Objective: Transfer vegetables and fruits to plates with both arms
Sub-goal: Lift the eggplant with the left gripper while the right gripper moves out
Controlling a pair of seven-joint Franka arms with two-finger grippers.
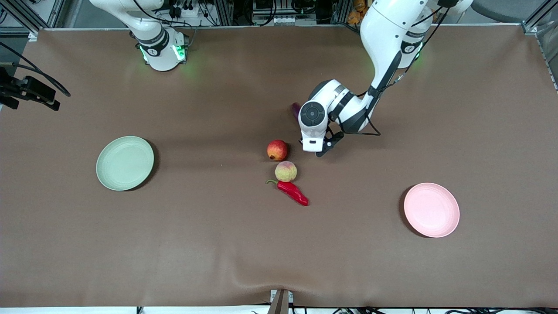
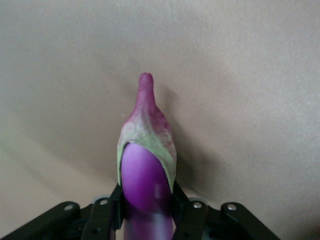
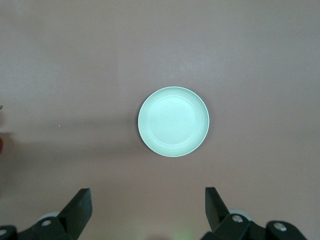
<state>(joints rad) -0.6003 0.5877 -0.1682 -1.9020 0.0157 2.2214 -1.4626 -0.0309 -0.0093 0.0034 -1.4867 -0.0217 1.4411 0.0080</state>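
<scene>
My left gripper (image 2: 147, 197) is shut on the purple eggplant (image 2: 145, 167), one finger pressed on each side of it, its green cap and stem pointing away. In the front view only the eggplant's tip (image 1: 295, 109) shows beside the left arm's white hand (image 1: 313, 126), which hides the fingers. The pomegranate (image 1: 277, 150), peach (image 1: 285, 171) and red chili (image 1: 294, 192) lie in a row at mid-table, nearer to the front camera. My right gripper (image 3: 148, 200) is open and empty, high over the pale green plate (image 3: 173, 121), and shows at the left edge of the front view.
The green plate (image 1: 125, 163) lies toward the right arm's end of the table, the pink plate (image 1: 431, 209) toward the left arm's end. My black right gripper (image 1: 30, 91) juts over the table edge at the right arm's end.
</scene>
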